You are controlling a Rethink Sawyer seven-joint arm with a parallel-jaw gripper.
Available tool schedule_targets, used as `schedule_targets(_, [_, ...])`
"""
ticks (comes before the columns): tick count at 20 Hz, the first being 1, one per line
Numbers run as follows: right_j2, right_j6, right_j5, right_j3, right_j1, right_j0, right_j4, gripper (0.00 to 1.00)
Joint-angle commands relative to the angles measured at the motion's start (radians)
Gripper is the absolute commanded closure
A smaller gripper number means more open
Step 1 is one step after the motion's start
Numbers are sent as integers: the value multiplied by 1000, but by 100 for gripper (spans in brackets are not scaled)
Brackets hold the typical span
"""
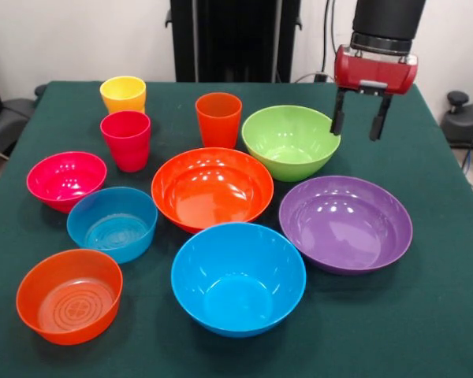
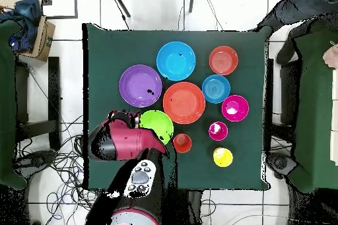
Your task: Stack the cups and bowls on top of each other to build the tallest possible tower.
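Nothing stacked yet, all ten pieces sit separate on the green table (image 1: 441, 331). Gripper (image 1: 359, 126) hangs fingers spread, empty, just above the far right rim of the lime green bowl (image 1: 290, 142). Landmark is the large orange bowl (image 1: 212, 188): lime bowl behind-right of it, purple bowl (image 1: 345, 223) right, blue bowl (image 1: 238, 277) in front, orange cup (image 1: 218, 119) behind, red-pink cup (image 1: 127, 139) and yellow cup (image 1: 123, 94) behind-left, magenta bowl (image 1: 66, 180), translucent blue bowl (image 1: 112, 223) and translucent orange bowl (image 1: 69, 294) left. Likely step: pinch the lime rim. Straddle the wall with one finger inside and one outside, descend straight, avoid nudging the purple bowl.
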Motion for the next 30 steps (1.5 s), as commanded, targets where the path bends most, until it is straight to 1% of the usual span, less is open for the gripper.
schedule_targets(1, [170,70,51,104,-56,-83,-67,0])
schedule_targets(5, [248,25,97,183,-158,-181,-90,0])
schedule_targets(6, [277,4,126,209,-199,-220,-93,0])
schedule_targets(7, [297,-7,144,224,-223,-245,-95,0])
schedule_targets(8, [339,-30,177,253,-267,-295,-91,0])
schedule_targets(12, [428,-77,249,306,-350,-401,-83,0])
schedule_targets(16, [472,-99,254,331,-368,-459,-112,0])
schedule_targets(19, [474,-93,237,333,-352,-469,-146,0])
schedule_targets(25, [467,-76,185,345,-321,-490,-239,0])
schedule_targets(29, [502,-80,166,380,-326,-537,-300,0])
schedule_targets(30, [520,-86,161,393,-330,-558,-316,0])
